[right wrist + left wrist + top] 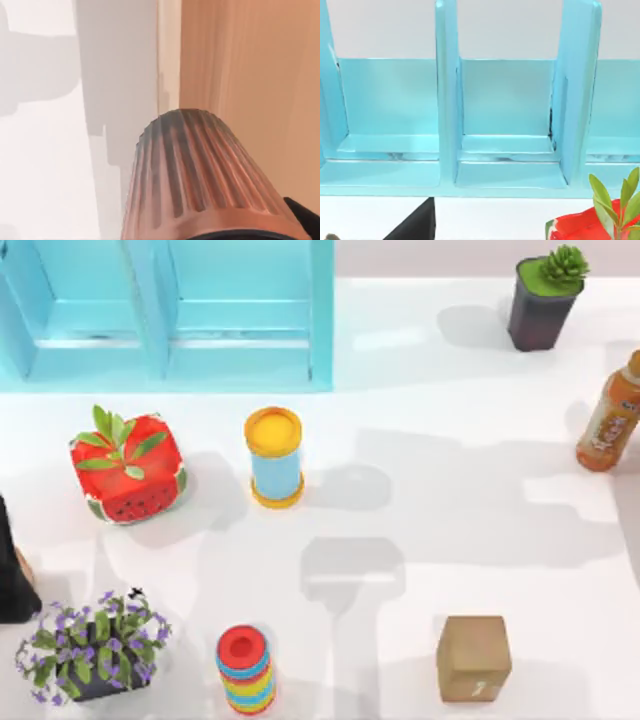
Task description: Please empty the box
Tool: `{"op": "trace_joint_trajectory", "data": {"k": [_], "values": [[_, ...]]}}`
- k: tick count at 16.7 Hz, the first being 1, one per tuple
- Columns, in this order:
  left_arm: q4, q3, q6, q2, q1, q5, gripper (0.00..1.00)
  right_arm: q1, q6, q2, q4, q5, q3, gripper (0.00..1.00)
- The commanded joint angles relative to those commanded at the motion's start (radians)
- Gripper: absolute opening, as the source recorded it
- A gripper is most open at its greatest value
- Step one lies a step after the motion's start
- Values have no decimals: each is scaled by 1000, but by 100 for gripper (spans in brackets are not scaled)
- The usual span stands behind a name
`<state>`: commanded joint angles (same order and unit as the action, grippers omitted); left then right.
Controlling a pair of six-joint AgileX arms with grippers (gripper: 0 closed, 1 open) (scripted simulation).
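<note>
The shelf is a light-blue open unit with upright dividers, standing at the table's back left. In the left wrist view its compartments hold nothing. My left arm is a dark shape at the table's left edge, in front of the shelf. An orange drink bottle stands at the table's right edge. The right wrist view looks down from very close on a ribbed reddish-brown cup, and a dark part of my right gripper shows beside the cup.
On the table stand a watermelon-patterned pot with a green plant, a yellow-and-blue cylinder, a stack of coloured rings, a brown cube, a purple flowering plant and a dark pot with a succulent.
</note>
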<state>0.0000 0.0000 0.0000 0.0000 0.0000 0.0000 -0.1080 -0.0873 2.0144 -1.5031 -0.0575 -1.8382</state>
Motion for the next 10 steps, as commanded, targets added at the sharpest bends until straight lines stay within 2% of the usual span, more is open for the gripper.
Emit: {"op": "trace_joint_trajectory", "data": {"k": [6, 10], "values": [[0, 0, 0, 0, 0, 0, 100, 348, 357, 13, 154, -1, 82, 0], [0, 0, 0, 0, 0, 0, 100, 479, 500, 52, 258, 9, 122, 0]]}}
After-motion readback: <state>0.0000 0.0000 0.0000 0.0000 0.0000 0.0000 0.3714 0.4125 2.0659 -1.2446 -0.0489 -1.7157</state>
